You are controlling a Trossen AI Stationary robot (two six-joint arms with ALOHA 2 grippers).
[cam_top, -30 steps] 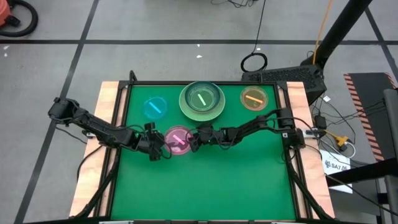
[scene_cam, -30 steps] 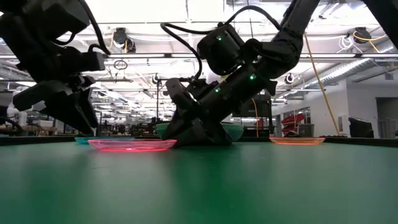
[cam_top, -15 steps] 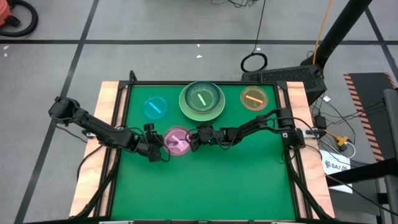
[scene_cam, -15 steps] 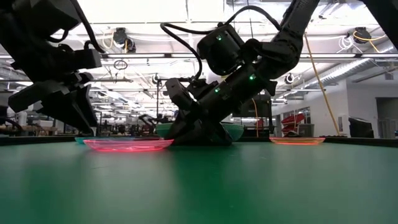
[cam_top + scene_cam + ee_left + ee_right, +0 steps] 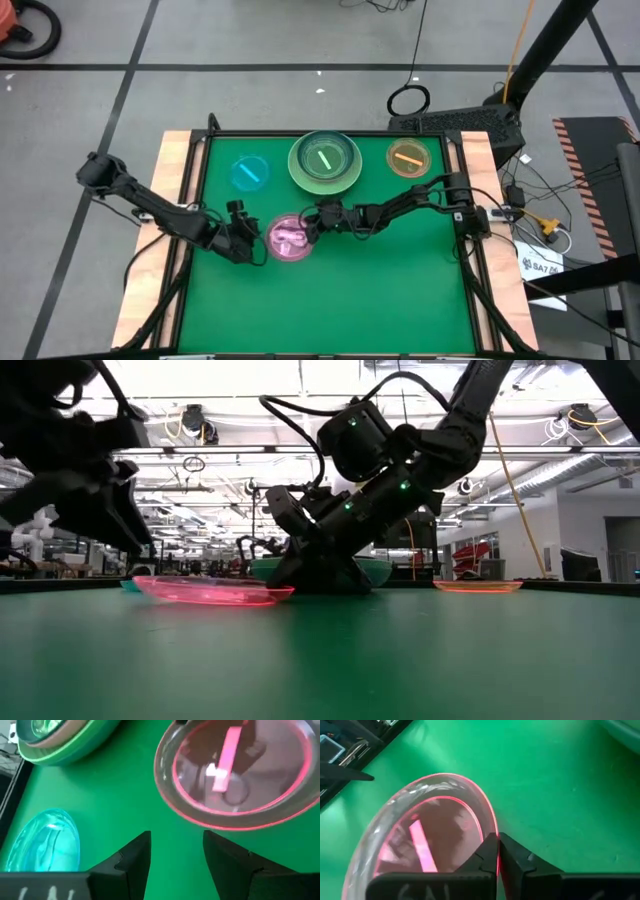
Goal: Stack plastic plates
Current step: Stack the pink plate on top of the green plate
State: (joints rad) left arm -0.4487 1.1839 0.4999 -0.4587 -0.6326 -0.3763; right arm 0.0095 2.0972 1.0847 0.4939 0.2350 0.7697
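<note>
A: Since you asked largest first: item one, stack of large plates (image 5: 325, 161), far centre of the table (image 5: 330, 300).

B: Item two?

A: Magenta plate (image 5: 290, 238), near-left of that stack, tilted. Right gripper (image 5: 316, 221) pinches its rim; your stack lies beyond it.

B: Smallest?

A: Left gripper (image 5: 246, 237), fingers apart, empty, just beside the plate's other side.

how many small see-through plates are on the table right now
4. The blue plate lies far left on the table. The green plate sits in the big stack. The orange plate lies far right. The magenta plate is pinched by the right gripper.
</note>
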